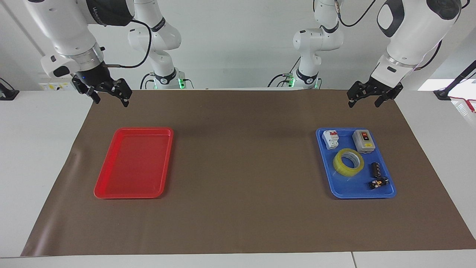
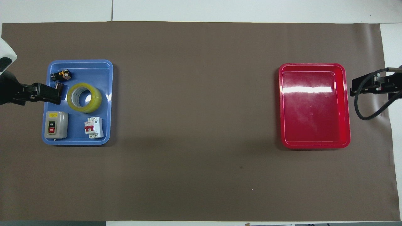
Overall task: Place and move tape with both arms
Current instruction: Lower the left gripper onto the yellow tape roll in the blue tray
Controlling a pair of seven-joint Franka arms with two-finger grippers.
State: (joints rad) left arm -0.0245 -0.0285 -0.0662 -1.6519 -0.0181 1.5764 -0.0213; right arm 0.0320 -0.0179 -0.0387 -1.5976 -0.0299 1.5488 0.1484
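Both arms raised, wrists tilted down, tools hanging in the air above the brown mat's edge nearest the robots, nothing held. Left tool at upper right of the facing view, over the mat just above the blue tray, fingers spread. Right tool at upper left of that view, above the red tray, fingers spread too. In the overhead view the left tool pokes in from the left edge, the right tool from the right edge.

One tape: thick translucent yellow ring, pale core, lying flat in the middle of the blue tray, right part of the facing view. Same tray: one white breaker with red levers, one grey on/off switch box, two small black parts.

Two trays, both shallow glossy plastic rectangles with rounded corners; the red one holds nothing. One matte brown mat, slightly creased, on the white table.
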